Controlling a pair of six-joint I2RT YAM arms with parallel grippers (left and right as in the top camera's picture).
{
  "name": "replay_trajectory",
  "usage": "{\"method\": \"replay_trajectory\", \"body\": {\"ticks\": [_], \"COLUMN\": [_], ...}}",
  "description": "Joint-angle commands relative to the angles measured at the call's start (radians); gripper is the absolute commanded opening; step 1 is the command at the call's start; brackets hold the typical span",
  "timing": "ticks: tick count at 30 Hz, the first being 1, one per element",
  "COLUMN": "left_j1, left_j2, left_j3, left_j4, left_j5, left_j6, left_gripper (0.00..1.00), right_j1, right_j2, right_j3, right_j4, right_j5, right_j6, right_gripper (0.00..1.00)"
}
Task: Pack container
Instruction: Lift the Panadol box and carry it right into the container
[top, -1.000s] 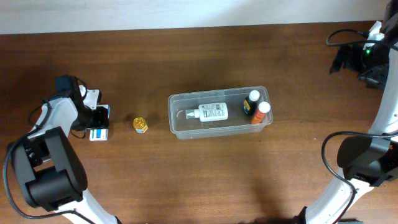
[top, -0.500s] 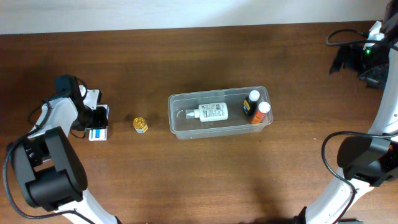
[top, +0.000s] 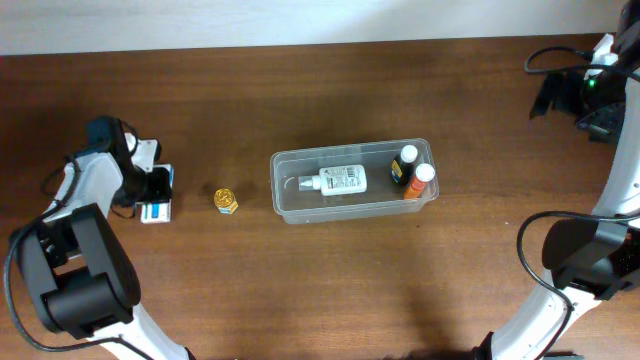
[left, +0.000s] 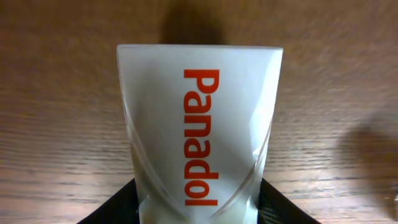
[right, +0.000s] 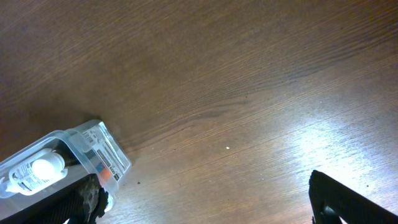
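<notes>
The clear plastic container sits mid-table and holds a white bottle lying on its side and two small upright bottles at its right end. Its corner shows in the right wrist view. My left gripper is at the far left, shut on a white Panadol box, which fills the left wrist view, low over the table. My right gripper is open and empty, raised at the far right.
A small yellow-gold object lies on the wooden table between the Panadol box and the container. Cables hang by the right arm at the back right.
The left gripper with the Panadol box has shifted very slightly left and back. Nothing else has moved.
</notes>
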Motion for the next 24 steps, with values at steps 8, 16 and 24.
{"method": "replay_trajectory", "body": {"ticks": [8,16,24], "left_j1": [-0.030,-0.196,-0.465], "left_j2": [0.008,0.008,0.007], "left_j3": [0.267,0.534,0.747], "left_j4": [-0.111,-0.251,-0.368], "left_j5": [0.197,0.197,0.196], "left_j6": [-0.009,0.052,0.159], "left_gripper": [0.50,0.50,0.50], "right_j1": [-0.008,-0.008,-0.008], "right_j2": [-0.019,-0.019,-0.019], "right_j3": [-0.004,-0.004,-0.004], "right_j4": [0.000,0.000,0.000], "right_j5": [0.002,0.002,0.002], "right_j6": [-0.003,-0.003,-0.003], "right_gripper": [0.98,0.98,0.98]}}
